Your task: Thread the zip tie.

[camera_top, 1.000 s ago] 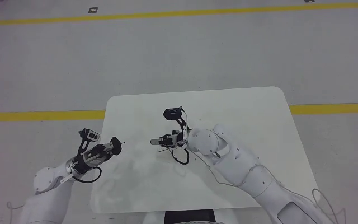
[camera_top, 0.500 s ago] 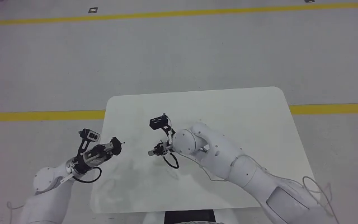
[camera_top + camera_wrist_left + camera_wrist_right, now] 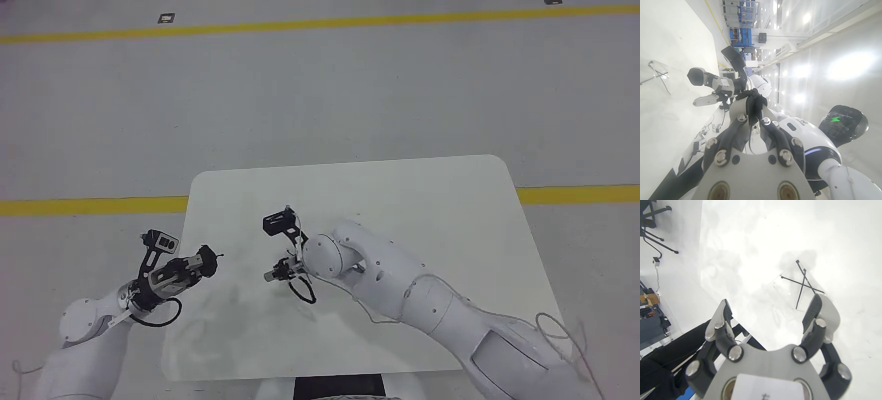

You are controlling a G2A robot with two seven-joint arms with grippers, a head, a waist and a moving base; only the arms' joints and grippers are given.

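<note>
White desk (image 3: 430, 200) on grey floor (image 3: 300, 100), right tool (image 3: 770, 299) released wide above it, left tool (image 3: 207, 260) clenched at the desk's left edge, clear tray (image 3: 787, 294) near the right tool holding three crossed black zip ties (image 3: 802, 283): pickup step, next likely lowering onto one tie.

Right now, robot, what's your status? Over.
Right gripper open near the clear tray. Left gripper shut. Three zip ties crossed in the tray. Nothing blocking them.
</note>
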